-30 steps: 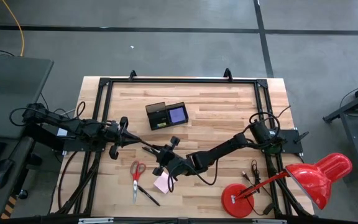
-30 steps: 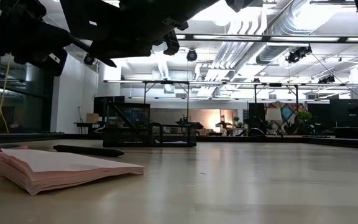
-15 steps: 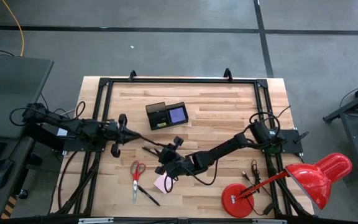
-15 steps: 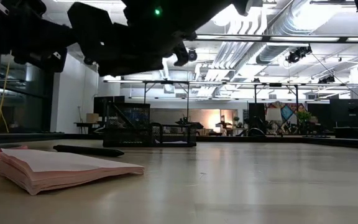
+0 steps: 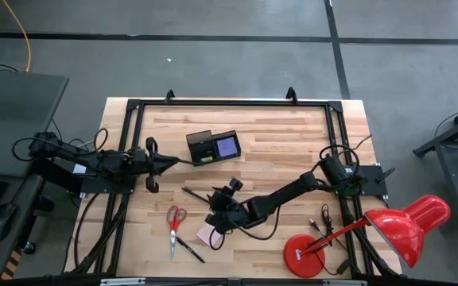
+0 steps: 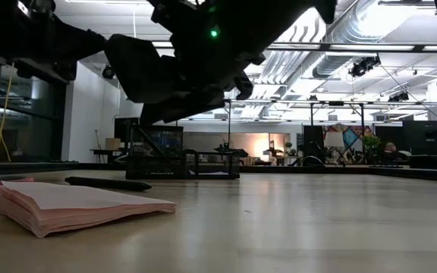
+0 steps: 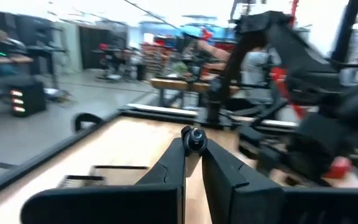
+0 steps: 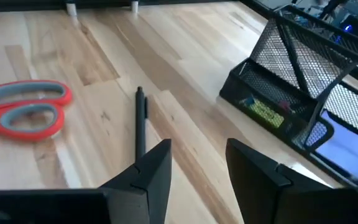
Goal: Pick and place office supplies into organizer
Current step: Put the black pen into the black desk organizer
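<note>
The black mesh organizer (image 5: pixel 212 147) stands at the table's far middle, with a purple pad (image 5: pixel 227 145) in its right compartment. Red-handled scissors (image 5: pixel 174 217) and two black pens (image 5: pixel 195 193) (image 5: pixel 189 250) lie on the wood near the front. The pink pad (image 6: pixel 74 205) lies flat, and my right gripper (image 5: pixel 213 220) hangs open just above it, tipped down. In the right wrist view a pen (image 8: pixel 140 121) and the scissors (image 8: pixel 23 109) lie ahead of its fingers (image 8: pixel 154 168). My left gripper (image 5: pixel 183 161) is shut, level, left of the organizer. A small round dark thing (image 7: pixel 194 138) shows at its tips. My left gripper's shut fingers (image 7: pixel 173 168) meet right below the small round dark thing; I cannot tell whether they touch it or it lies farther off. My right gripper touches nothing.
A big red desk lamp (image 5: pixel 410 225) stands at the front right, its round base (image 5: pixel 303 255) on the table, beside loose cables (image 5: pixel 323 218). A black frame (image 5: pixel 229 103) runs around the tabletop. Bare wood lies between the organizer and the right arm.
My left gripper has swung its tips toward the far edge and now points level at the organizer's near left side. My right gripper has sunk and tipped downward over the pink pad, shifting a little toward the right. Pens, scissors and pad lie as before.
</note>
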`<control>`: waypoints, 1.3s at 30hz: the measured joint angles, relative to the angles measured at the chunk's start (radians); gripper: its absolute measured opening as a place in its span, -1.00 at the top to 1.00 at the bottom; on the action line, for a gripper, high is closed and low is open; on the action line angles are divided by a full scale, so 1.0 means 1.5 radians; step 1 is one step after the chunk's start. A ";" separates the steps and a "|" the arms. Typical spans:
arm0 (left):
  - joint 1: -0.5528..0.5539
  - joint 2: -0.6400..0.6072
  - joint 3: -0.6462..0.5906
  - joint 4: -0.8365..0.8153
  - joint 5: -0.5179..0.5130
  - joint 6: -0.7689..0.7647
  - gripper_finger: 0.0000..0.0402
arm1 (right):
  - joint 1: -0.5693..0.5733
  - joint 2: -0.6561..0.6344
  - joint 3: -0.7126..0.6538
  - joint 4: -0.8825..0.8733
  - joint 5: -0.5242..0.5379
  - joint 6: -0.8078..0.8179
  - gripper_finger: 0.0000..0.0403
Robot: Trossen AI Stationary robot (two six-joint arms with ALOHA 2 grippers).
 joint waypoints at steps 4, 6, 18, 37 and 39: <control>0.000 0.000 0.000 0.004 -0.061 0.040 0.92 | 0.006 0.000 0.000 -0.005 -0.001 0.009 0.28; 0.000 0.000 0.000 0.007 -0.100 0.058 0.92 | 0.008 0.000 0.000 -0.004 0.000 0.009 0.28; 0.000 0.083 0.124 -0.078 -0.083 0.074 0.92 | 0.005 0.000 0.000 -0.004 0.001 0.009 0.28; 0.380 0.403 0.390 -0.321 0.211 0.054 0.92 | 0.005 0.000 0.000 -0.004 -0.012 0.009 0.27; 0.421 0.405 0.390 -0.309 0.253 0.063 0.92 | 0.005 0.000 0.000 -0.004 -0.013 0.009 0.28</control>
